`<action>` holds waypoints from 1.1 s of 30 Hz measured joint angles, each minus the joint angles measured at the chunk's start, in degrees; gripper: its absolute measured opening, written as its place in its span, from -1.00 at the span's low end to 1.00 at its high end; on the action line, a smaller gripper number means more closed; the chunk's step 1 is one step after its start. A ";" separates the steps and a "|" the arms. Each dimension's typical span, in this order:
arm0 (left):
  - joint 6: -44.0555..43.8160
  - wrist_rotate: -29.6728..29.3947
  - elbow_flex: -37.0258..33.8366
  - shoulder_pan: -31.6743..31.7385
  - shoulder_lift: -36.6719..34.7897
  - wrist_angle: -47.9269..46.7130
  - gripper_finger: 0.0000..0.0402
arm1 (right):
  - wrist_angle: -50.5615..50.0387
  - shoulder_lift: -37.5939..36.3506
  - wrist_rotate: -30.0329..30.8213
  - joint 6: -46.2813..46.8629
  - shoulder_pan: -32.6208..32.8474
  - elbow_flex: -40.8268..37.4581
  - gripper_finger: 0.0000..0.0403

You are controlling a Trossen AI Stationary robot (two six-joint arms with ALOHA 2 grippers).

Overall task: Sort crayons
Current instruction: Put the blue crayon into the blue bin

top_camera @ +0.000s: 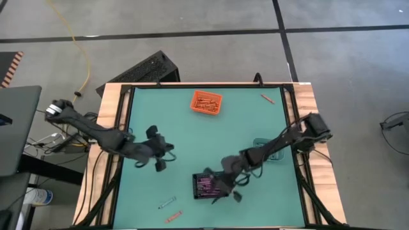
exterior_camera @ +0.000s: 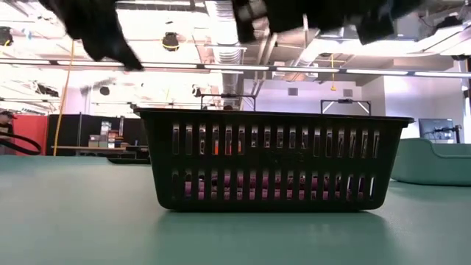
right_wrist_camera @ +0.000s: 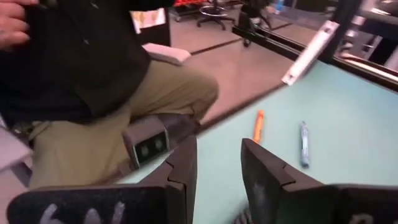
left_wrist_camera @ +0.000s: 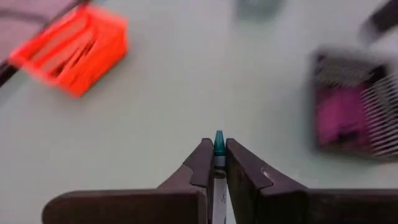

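Over a teal-green surface (top_camera: 179, 137), seen from straight above, two dark robot arms are reaching inward. Coming in from nine o'clock, the left end effector (top_camera: 158, 153) is hanging above the bare middle-left of the surface; in its wrist view its fingers are pressing together on a thin crayon (left_wrist_camera: 219, 144) whose teal tip is poking out beyond the fingertips. Coming in from three o'clock, the right end effector (top_camera: 225, 189) is hanging over a black slotted bin (top_camera: 206, 186) near six o'clock, and its fingers (right_wrist_camera: 183, 163) are standing apart with nothing between them.

Purple crayons (top_camera: 204, 184) are lying inside the black bin; at table height they are showing pink-purple through the lower slots of the bin. An orange bin (top_camera: 206, 103) is sitting near twelve o'clock with orange crayons (top_camera: 205, 101) inside it. A teal bin (top_camera: 273, 150) is sitting toward three o'clock, partly under the right arm.

Loose crayons are lying on the surface: a reddish one (top_camera: 267, 98) near one o'clock, and at about seven o'clock a blue-grey one (top_camera: 167, 203) with a red one (top_camera: 173, 217) just beyond it, closer to the edge.

Beyond the surface's edge, the right wrist view is showing a seated person (right_wrist_camera: 93, 93) in a dark top and tan trousers.
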 joint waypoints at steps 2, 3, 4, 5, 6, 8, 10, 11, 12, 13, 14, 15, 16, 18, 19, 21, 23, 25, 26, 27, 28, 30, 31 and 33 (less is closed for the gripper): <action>0.10 -2.46 -0.01 -4.03 -2.50 1.73 -0.92 | -1.55 1.96 0.06 0.28 0.98 3.25 -0.42; 0.59 -4.11 -0.03 -6.25 -3.23 3.00 -0.92 | -3.07 2.64 0.08 0.27 1.23 4.41 -0.42; 1.51 -5.66 -0.03 -8.36 -3.60 5.05 -0.92 | -4.30 3.17 0.25 0.29 1.24 5.46 -0.42; 2.66 -6.90 -0.01 -10.46 -3.71 7.05 -0.92 | -5.33 3.40 0.89 0.29 1.24 6.52 -0.42; 4.03 -8.03 -0.02 -12.58 -3.68 8.66 -0.92 | -6.45 3.40 1.75 0.29 1.22 7.21 -0.42; 6.64 -9.78 -0.03 -15.88 -3.06 12.86 -0.92 | -8.06 2.62 3.26 0.32 1.21 7.76 -0.42; 9.03 -11.06 -0.03 -18.29 -2.08 16.16 -0.92 | -10.31 1.37 5.03 0.35 1.16 7.80 -0.42; 10.21 -11.76 -0.03 -19.15 -1.58 17.56 -0.92 | -12.24 0.59 5.89 0.36 1.21 7.80 -0.42; 11.08 -12.44 -0.03 -19.70 -1.03 19.25 -0.92 | -14.31 -0.35 6.93 0.40 1.33 7.80 -0.42; 11.65 -13.45 -0.03 -19.94 -0.41 20.97 -0.92 | -17.25 -1.70 8.54 0.42 1.53 7.80 -0.42; 11.98 -14.14 -0.03 -19.79 0.36 22.67 -0.92 | -20.88 -3.24 10.32 0.40 1.77 7.80 -0.42; 12.57 -14.19 -0.03 -19.24 1.45 24.41 -0.92 | -24.41 -4.96 12.55 0.40 2.17 7.80 -0.42; 13.25 -13.83 -0.01 -18.35 2.68 25.70 -0.92 | -28.06 -6.91 15.17 0.38 2.56 7.80 -0.42; 14.27 -12.45 -0.01 -15.39 6.14 27.62 -0.92 | -35.47 -11.18 20.86 0.14 3.50 7.80 -0.42; 14.69 -11.46 -0.01 -13.56 7.97 28.74 -0.92 | -38.41 -13.43 23.53 0.00 4.03 7.80 -0.42; 16.16 -8.36 -0.03 -8.95 11.81 31.72 -0.92 | -42.04 -18.03 27.42 -0.19 4.63 7.80 -0.42; 18.64 -1.88 -0.01 -3.38 15.87 36.81 -0.92 | -44.22 -22.63 28.58 -1.11 4.54 7.80 -0.42; 21.40 6.82 -0.08 2.21 19.83 43.71 -0.92 | -45.13 -27.29 28.69 -2.56 3.97 7.80 -0.42; 22.55 11.46 -0.06 5.16 21.60 48.37 -0.92 | -45.08 -29.55 28.78 -3.09 3.54 7.80 -0.42; 23.39 15.76 -0.05 7.96 23.35 53.19 -0.92 | -44.71 -31.71 28.78 -3.42 3.06 7.80 -0.42; 23.64 20.12 -0.04 10.81 25.06 58.54 -0.92 | -44.23 -33.93 28.78 -3.60 2.56 7.80 -0.42; 21.89 27.20 0.23 16.47 29.23 68.82 -0.92 | -43.29 -38.01 28.78 -3.62 1.59 7.80 -0.42; 20.06 30.07 0.73 18.92 31.58 72.51 -0.92 | -42.74 -39.75 28.78 -3.60 1.08 7.80 -0.42; 15.81 36.01 2.77 23.41 36.67 77.73 -0.92 | -42.20 -42.87 28.78 -3.45 -0.09 7.80 -0.42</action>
